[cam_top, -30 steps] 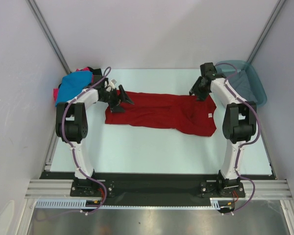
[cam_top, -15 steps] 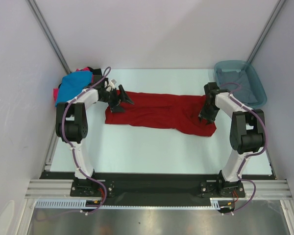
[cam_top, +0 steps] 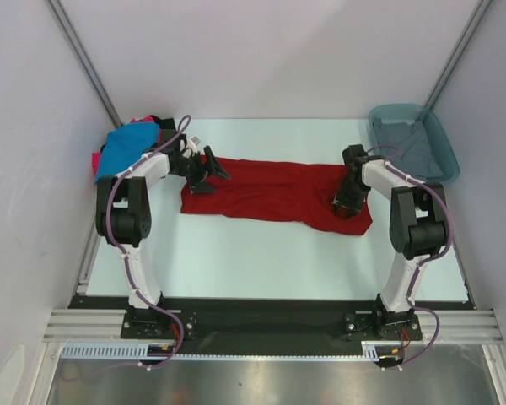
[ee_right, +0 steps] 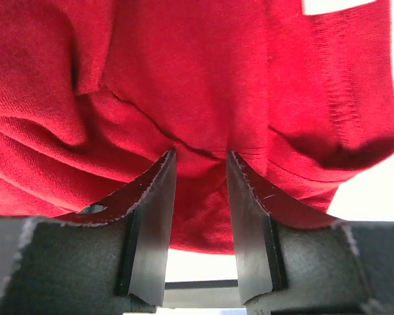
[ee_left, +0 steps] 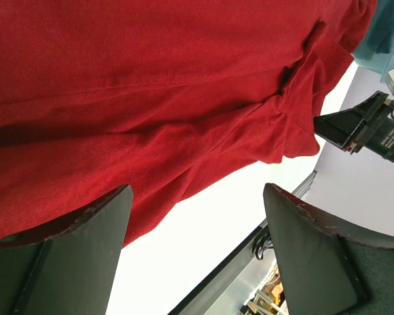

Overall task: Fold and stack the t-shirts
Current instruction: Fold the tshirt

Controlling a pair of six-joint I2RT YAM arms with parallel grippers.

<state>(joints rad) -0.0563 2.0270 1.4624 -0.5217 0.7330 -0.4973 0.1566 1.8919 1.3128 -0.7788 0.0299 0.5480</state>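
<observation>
— Looking from above first: what lies on the pale matte table [cam_top: 261,253]?
— A soft dark red t-shirt [cam_top: 270,192], folded into a long strip, running lengthwise from the left gripper [cam_top: 212,175] across to the right gripper [cam_top: 344,205]. Behind the left gripper, in the far corner, sits a heap: a bright blue t-shirt [cam_top: 122,152] on top, a hot pink t-shirt [cam_top: 95,162] at its outer edge, a black t-shirt [cam_top: 156,122] at the back. Beyond the right gripper stands a translucent teal plastic tub [cam_top: 402,108] with a grey t-shirt [cam_top: 405,148] inside. Plain white walls [cam_top: 261,59] close the cell on three sides, and grey metal posts [cam_top: 83,59] slant up from the far corners.
— And the left wrist view?
— Jaws spread wide, holding nothing. The dark red t-shirt [ee_left: 151,85] fills the view ahead of the black fingers [ee_left: 72,249]; bare table [ee_left: 203,262] shows between them.
— The right wrist view?
— Its fingers [ee_right: 151,216] stand partly open, down at the dark red t-shirt [ee_right: 184,65], creases fanning out from both tips. White table [ee_right: 374,190] shows past the cloth's edge, just beside the gripper.
</observation>
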